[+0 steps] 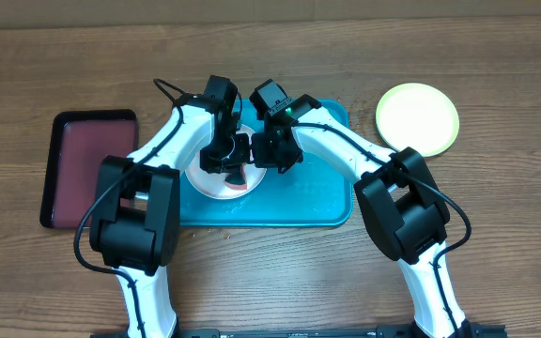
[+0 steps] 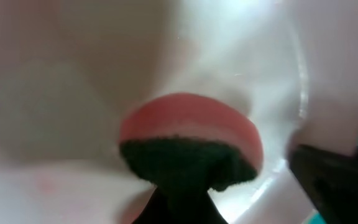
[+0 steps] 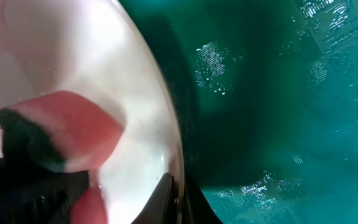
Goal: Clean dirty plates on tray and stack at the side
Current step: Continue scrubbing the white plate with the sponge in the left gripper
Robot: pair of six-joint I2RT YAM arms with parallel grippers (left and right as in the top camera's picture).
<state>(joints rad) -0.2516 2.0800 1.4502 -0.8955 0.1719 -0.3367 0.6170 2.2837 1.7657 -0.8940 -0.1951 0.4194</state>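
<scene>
Left claw [image 1: 234,169] clamps sponge [image 2: 191,134] against white plate [image 1: 205,181] on tray [image 1: 336,212]; right claw [image 1: 270,160] pinches its rim. Plate judged light, stiff, wet-slick: best held at the raised rim.

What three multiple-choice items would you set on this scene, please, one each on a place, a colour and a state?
1. Where does the yellow-green plate lie?
A. on a dark red tray
B. on the table, right of the teal tray
C. held up by a gripper

2. What colour is the scrubbed plate?
A. light blue
B. white
C. yellow-green

3. How is the left gripper?
A. open and empty
B. shut on a plate's rim
C. shut on the sponge

Key:
1 B, it sits on bare wood beyond the tray's right rim.
2 B, both wrist views show white plastic around the sponge.
3 C, its fingers pinch the sponge's dark green side.
</scene>
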